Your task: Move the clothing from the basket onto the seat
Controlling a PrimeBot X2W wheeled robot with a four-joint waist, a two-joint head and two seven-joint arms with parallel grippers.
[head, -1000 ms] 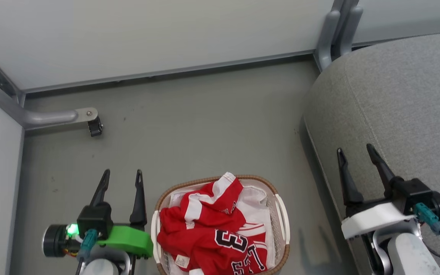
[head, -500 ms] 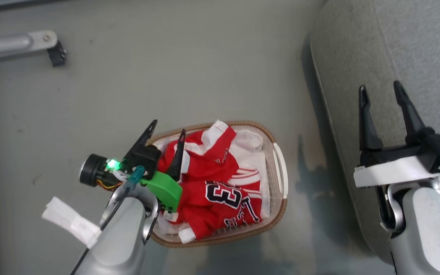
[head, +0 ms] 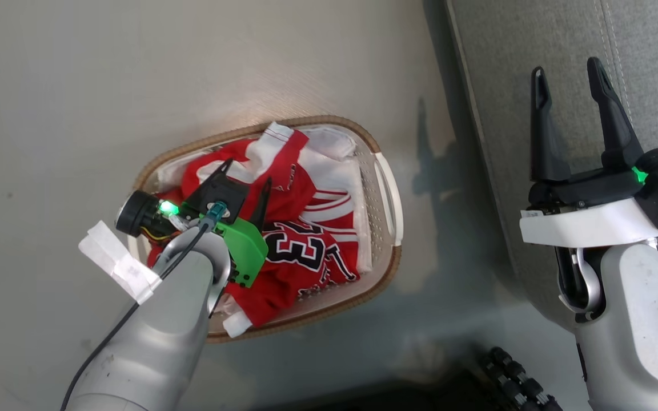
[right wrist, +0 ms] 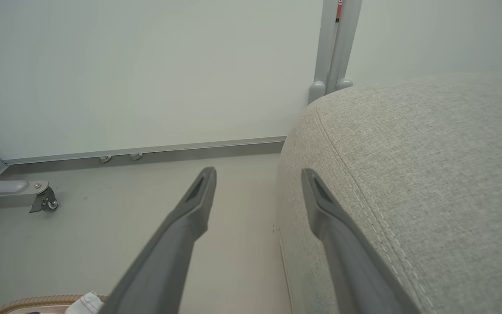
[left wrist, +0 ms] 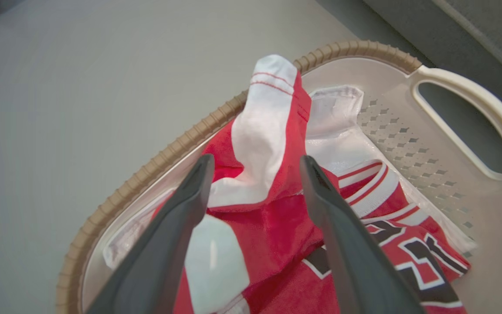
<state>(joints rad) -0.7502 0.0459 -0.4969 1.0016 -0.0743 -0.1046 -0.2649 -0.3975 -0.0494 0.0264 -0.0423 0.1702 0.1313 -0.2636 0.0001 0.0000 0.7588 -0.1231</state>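
The grey floor carries basket and seat.

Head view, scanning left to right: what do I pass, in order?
left gripper open over the clothing → basket side handle → bare floor strip → seat edge → right gripper

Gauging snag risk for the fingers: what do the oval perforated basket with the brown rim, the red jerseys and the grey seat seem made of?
Basket: smooth moulded plastic, likely; punched holes, rim mimics weave. Red jerseys: thin, shiny knit, probably synthetic; soft folds. Grey seat: matte woven upholstery; visible weave, stitched seams.
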